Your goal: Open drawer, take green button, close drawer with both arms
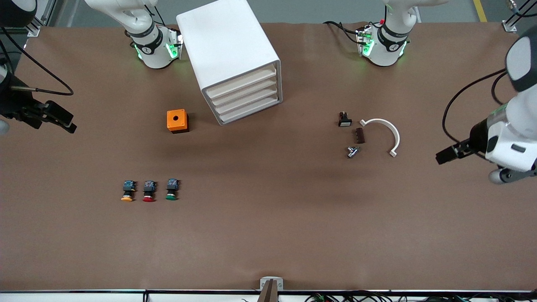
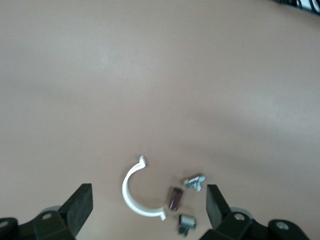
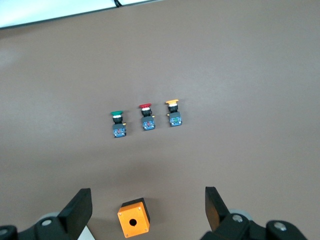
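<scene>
All four drawers (image 1: pixel 245 93) sit flush in the white cabinet (image 1: pixel 228 54). Green-capped button (image 1: pixel 171 189) lies on the table (image 1: pixel 268 235), nearer the camera than the orange box (image 1: pixel 177 121), beside the red-capped button (image 1: pixel 149 191) and orange-capped button (image 1: pixel 128 191). Right gripper (image 3: pixel 147 212) and left gripper (image 2: pixel 147 207) both spread, empty, at the table's ends.

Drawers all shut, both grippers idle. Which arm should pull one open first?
Probably right: the right gripper hangs open nearer the cabinet; the left gripper is past the white clip.

Matt brown table (image 1: pixel 268 235), glossy white cabinet (image 1: pixel 222 46)
</scene>
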You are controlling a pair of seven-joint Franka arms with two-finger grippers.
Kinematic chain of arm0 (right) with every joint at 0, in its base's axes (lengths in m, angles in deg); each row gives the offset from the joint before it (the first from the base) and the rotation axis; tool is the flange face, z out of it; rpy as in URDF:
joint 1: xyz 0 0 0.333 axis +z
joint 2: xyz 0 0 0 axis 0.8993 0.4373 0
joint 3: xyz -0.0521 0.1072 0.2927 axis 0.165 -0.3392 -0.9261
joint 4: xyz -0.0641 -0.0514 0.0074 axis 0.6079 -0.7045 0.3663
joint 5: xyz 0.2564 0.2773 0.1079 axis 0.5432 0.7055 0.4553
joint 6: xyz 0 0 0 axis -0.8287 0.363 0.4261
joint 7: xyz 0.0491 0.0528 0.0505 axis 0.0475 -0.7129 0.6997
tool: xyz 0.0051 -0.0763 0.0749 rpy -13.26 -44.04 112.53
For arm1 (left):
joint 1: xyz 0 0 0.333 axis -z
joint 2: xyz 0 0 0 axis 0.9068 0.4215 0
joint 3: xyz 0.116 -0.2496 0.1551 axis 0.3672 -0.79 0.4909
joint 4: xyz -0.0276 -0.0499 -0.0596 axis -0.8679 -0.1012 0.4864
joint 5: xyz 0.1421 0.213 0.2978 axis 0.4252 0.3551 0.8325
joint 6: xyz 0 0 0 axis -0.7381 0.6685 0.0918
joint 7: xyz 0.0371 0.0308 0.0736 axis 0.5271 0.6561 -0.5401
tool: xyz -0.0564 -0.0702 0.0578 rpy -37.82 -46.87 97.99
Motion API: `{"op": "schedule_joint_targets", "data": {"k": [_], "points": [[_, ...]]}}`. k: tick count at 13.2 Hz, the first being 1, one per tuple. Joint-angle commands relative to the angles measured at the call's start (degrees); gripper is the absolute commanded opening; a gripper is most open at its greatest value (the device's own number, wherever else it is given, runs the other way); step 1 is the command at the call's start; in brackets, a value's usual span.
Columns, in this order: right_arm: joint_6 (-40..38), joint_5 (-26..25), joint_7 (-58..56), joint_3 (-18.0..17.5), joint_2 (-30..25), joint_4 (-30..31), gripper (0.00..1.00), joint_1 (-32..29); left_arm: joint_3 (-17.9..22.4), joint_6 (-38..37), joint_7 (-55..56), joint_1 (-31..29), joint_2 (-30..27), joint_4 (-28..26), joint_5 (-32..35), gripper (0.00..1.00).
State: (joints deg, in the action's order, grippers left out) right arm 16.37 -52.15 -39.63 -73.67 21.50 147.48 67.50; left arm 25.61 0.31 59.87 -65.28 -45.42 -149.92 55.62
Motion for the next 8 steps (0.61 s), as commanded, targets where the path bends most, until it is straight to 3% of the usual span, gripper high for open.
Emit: {"op": "schedule_joint_targets", "data": {"k": [1,4,8], "points": [[-0.7,-1.3,1.3,-0.5,-2.1,2.1,1.0,-0.4,-0.8,-3.6,-4.4,-0.9,-6.1,-3.4,0.0,1.0],[-0.6,-1.7,1.3,-0.5,-3.1,3.5,1.0,-0.4,-0.8,-3.3,-9.6,-2.9,-16.5,-14.4,-2.3,1.0],[-0.7,-1.7,1.3,-0.5,-3.2,3.6,1.0,-0.4,-0.5,-3.3,-13.1,-2.7,-25.0,-22.2,-2.5,1.0]]}}
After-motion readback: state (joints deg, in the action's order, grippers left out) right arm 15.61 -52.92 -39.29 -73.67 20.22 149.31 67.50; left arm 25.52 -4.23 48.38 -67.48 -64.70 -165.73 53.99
